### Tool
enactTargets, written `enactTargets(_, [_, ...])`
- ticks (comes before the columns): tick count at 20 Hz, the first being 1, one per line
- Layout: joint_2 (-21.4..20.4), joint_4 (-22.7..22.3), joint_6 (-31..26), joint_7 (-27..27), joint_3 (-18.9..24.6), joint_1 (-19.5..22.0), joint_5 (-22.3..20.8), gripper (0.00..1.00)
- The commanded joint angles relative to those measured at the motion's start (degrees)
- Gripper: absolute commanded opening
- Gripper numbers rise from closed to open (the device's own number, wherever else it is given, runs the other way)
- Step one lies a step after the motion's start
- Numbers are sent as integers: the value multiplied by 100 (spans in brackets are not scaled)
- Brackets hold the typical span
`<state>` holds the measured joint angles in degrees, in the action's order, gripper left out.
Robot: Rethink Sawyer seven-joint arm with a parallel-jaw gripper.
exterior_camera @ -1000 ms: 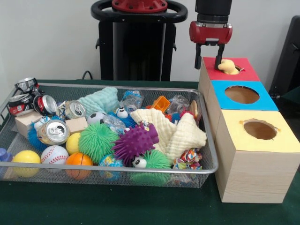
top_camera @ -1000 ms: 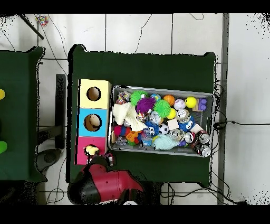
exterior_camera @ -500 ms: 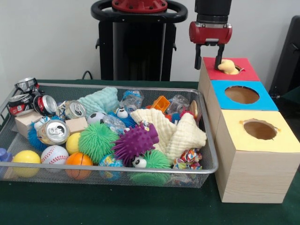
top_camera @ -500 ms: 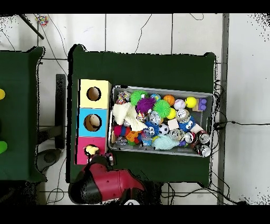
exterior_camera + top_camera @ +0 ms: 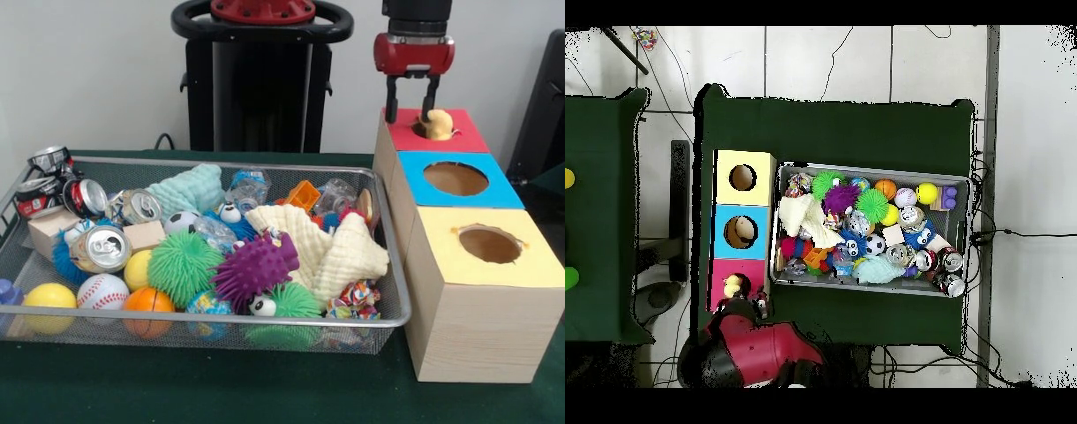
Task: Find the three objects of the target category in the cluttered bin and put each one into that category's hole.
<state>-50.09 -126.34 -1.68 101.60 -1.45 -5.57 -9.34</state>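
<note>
One red-and-black tool (image 5: 411, 113), fingers spread and holding nothing, hangs over the red-topped wooden box (image 5: 459, 130), its right finger beside a pale yellow soft object (image 5: 439, 124) lodged in that box's hole. Beside it stand a blue-topped box (image 5: 503, 190) and a yellow-topped box (image 5: 538, 265); the wire mesh bin (image 5: 393, 265) of mixed toys, cans and cloths sits on the green counter (image 5: 221, 389).

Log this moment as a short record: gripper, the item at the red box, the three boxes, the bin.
gripper: red and black gripper open, right finger beside the item at the red hole
item: pale yellow soft object sitting in the red-topped box's hole, not dropped through
other boxes: blue-topped box and yellow-topped box, holes unblocked
bin: wire mesh bin full of balls, cans, cloths, spiky toys
</note>
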Motion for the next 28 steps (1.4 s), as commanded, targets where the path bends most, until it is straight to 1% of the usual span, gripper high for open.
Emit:
enactTargets(1, [59, 33, -425, 1078, 411, -344, 390, 100])
enactTargets(3, [53, -99, -323, 1065, 495, -273, 347, 100])
enactTargets(7, [105, -73, -297, 954, 536, -194, 276, 100])
enactTargets(10, [72, -18, -404, 840, 577, -82, 228, 100])
enactTargets(14, [31, -11, -526, 640, 767, 242, 123, 100])
enactTargets(20, [473, 309, -353, 272, 995, 818, -216, 100])
enactTargets(21, [622, 400, -289, 198, 982, 903, -306, 100])
enactTargets(22, [877, 509, -199, 143, 961, 988, -392, 100])
enactTargets(23, [1234, 651, -53, 112, 897, 1041, -479, 100])
enactTargets(26, [2629, 1277, 732, 260, 455, 967, -646, 100])
enactTargets(27, [2980, 1451, 937, 347, 334, 921, -638, 100])
enactTargets(28, [3217, 1579, 1084, 429, 254, 894, -620, 100])
